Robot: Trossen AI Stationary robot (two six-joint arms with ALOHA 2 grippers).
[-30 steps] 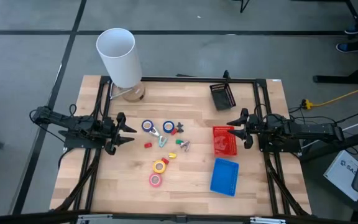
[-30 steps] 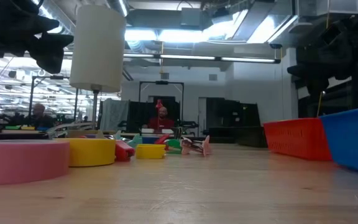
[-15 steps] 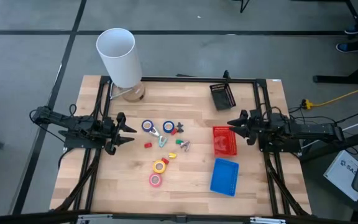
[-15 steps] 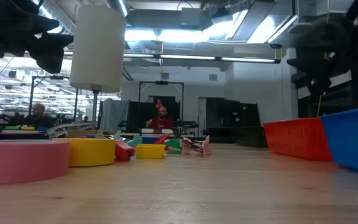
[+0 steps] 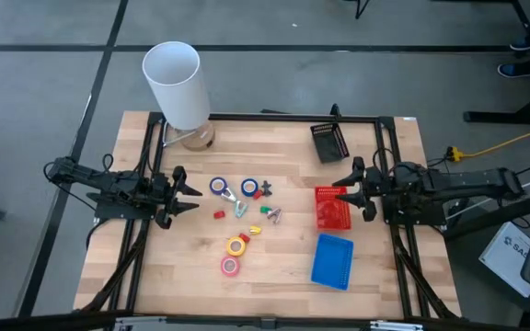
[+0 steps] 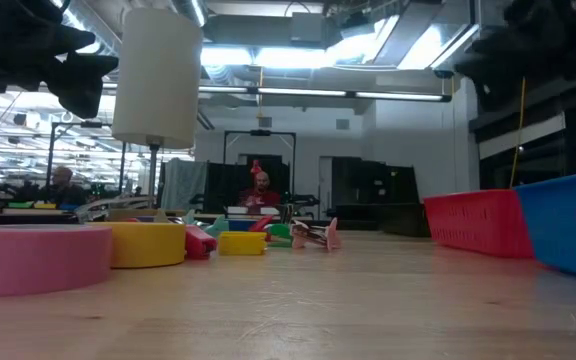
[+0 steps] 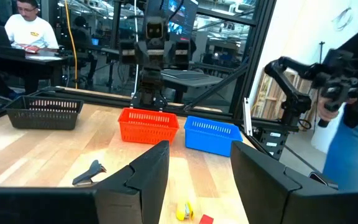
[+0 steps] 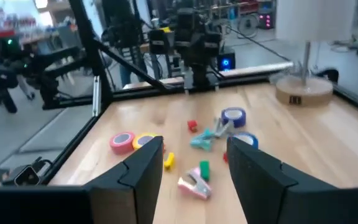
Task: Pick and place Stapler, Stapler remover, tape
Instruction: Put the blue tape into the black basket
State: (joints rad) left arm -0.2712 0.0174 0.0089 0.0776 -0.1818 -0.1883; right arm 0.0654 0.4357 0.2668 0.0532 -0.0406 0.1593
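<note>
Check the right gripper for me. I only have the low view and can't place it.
Observer: The right gripper is open and empty, at the red basket's far corner.
Operator: Tape count? I see pink and yellow.
Observer: Four. Two blue rolls lie beyond the yellow roll and the pink roll.
Operator: Any basket besides red and blue?
Observer: Yes, a black basket at the table's far edge, on the right arm's side.
</note>
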